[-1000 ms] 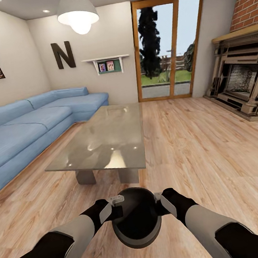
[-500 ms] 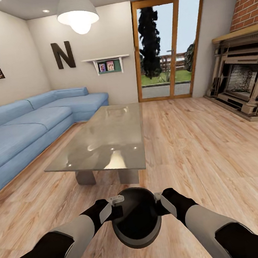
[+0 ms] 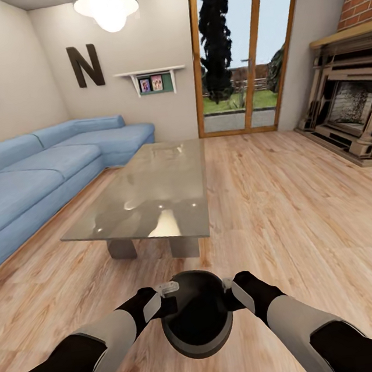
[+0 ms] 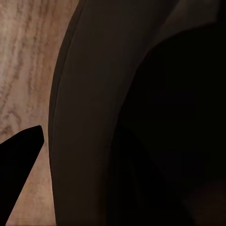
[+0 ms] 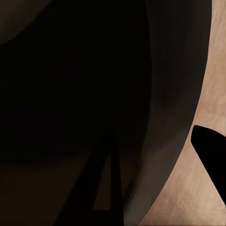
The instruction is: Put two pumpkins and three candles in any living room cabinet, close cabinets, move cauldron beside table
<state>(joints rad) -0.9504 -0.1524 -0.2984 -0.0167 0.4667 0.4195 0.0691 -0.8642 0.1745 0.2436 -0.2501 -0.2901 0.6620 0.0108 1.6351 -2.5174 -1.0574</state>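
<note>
I hold the black cauldron [image 3: 196,314] low in front of me over the wooden floor, its wide mouth facing up. My left gripper [image 3: 164,297] is shut on the left side of its rim, and my right gripper [image 3: 229,290] is shut on the right side. Up close, the left wrist view has the thick rim [image 4: 94,117] with one dark finger [image 4: 19,155] outside it. The right wrist view has the rim [image 5: 174,94] and an outer finger [image 5: 209,150]. The glass-topped table [image 3: 152,196] stands just ahead, its near edge a short way beyond the cauldron. The pumpkins, candles and cabinet are out of view.
A blue corner sofa [image 3: 33,182] runs along the left wall beside the table. A fireplace [image 3: 352,111] sits at the right wall and a glazed door [image 3: 233,56] at the back. Wooden floor [image 3: 283,208] stretches between table and fireplace.
The whole picture has shifted: the camera has moved forward, and the table and the room look a little nearer. The arms and the cauldron keep the same place in the picture.
</note>
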